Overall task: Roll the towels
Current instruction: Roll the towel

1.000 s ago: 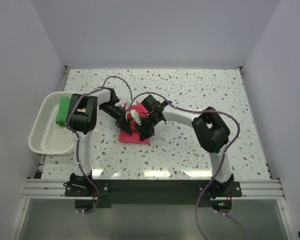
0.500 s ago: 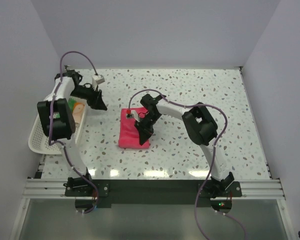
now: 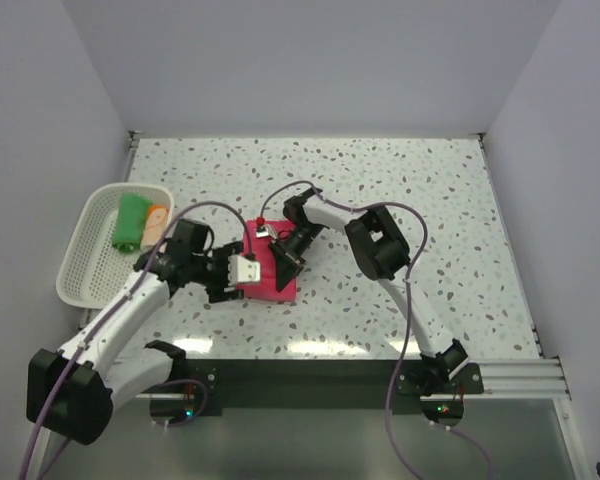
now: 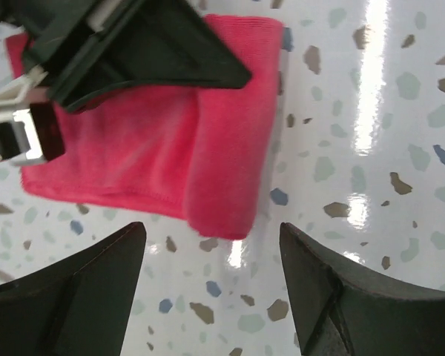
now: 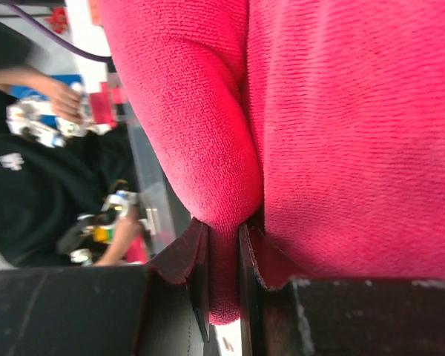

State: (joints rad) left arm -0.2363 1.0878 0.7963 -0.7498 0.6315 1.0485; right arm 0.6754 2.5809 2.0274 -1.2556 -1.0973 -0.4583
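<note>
Three towels are seen: the pink-red towel (image 3: 280,285) is laid at table centre, with a fold of it pinched by the right gripper (image 5: 222,259). The left gripper (image 4: 211,289) is spread wide, gripping nothing, at its 9 o'clock edge. The green towel (image 3: 130,222) and peach towel (image 3: 157,220) are bundled in the basket (image 3: 85,275) at 9 o'clock.

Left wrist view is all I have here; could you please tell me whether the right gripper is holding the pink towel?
Observer: Yes. In the right wrist view, the right gripper is shut on a fold of the pink towel.
Operator: Thank you. Where are the other towels?
Observer: In the top view, the green towel and the peach towel lie side by side in the basket.
Operator: And where is that basket?
Observer: It sits at the left edge of the table, apart from the pink towel.
</note>
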